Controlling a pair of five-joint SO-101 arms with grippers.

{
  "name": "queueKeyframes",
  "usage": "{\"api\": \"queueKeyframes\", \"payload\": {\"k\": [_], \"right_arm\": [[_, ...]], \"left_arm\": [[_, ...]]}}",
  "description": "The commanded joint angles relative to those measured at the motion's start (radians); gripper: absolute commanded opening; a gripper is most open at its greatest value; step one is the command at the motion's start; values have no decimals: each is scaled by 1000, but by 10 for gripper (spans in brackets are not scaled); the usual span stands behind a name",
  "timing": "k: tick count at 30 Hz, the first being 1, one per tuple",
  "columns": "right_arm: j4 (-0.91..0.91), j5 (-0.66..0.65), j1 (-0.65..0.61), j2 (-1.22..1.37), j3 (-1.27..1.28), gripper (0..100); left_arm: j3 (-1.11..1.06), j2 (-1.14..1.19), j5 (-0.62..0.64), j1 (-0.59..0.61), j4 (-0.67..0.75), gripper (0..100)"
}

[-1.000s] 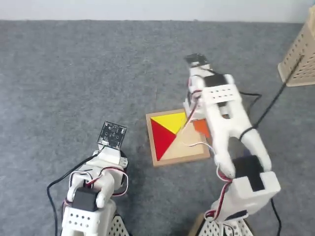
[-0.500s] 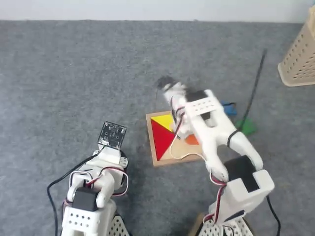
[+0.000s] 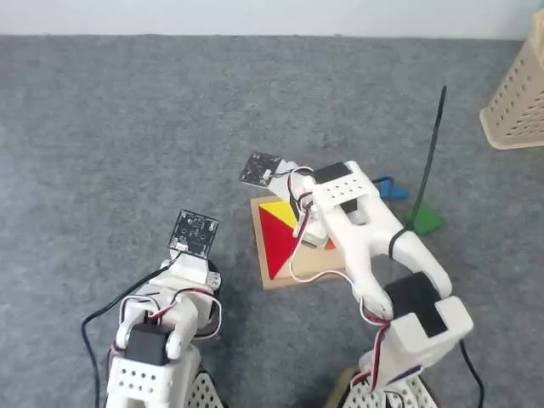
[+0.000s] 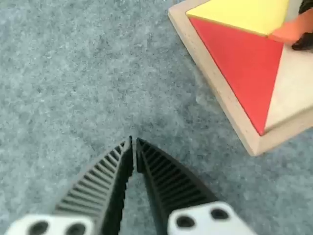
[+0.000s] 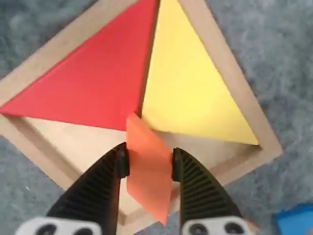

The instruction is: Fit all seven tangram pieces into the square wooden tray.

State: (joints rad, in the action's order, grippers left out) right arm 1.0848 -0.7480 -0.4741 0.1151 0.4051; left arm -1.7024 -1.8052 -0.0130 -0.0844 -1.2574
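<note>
Item: square wooden tray (image 5: 68,142), set on the grey carpeted surface, two pieces seated. The red triangle (image 5: 93,83) and the yellow triangle (image 5: 190,88) are laid flat inside the tray, meeting along one shared edge; the rest of the tray floor is bare wood. Item: orange piece (image 5: 146,176), clamped between the fingers of the right tool (image 5: 149,154) above the bare part of the tray, held tilted, with its leading corner close to the point where red and yellow meet. Whether that corner is touching them cannot be told. Item: left tool (image 4: 134,146), fingers closed together on nothing, poised over the carpeted surface just beside the tray's outer corner. Items outside the tray: a blue piece (image 3: 393,189) and a green piece (image 3: 425,219), lying on the carpeted surface to the right of the tray. Step judged in hand: seating the orange piece. It would best be levelled and turned until one edge is matched to the free edge of a seated triangle, then lowered onto bare wood and released only once flat, so that the seated triangles are not pushed out of line.
</note>
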Motion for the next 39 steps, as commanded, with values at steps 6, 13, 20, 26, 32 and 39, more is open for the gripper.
{"api": "queueKeyframes", "payload": {"k": [6,13,20,26,32,39], "right_arm": [[-28,-25,-36,-308,127,7],[-96,-135,-91,-315,207,7],[-96,-169,-130,-315,215,7],[-102,-255,-180,-315,269,7],[-107,-226,-199,-315,269,8],[-125,-169,-219,-315,273,8]], "left_arm": [[18,-20,9,6,-6,12],[18,-20,9,6,-6,12],[18,-20,9,6,-6,12],[18,-20,9,6,-6,12],[18,-20,9,6,-6,12],[18,-20,9,6,-6,12]]}}
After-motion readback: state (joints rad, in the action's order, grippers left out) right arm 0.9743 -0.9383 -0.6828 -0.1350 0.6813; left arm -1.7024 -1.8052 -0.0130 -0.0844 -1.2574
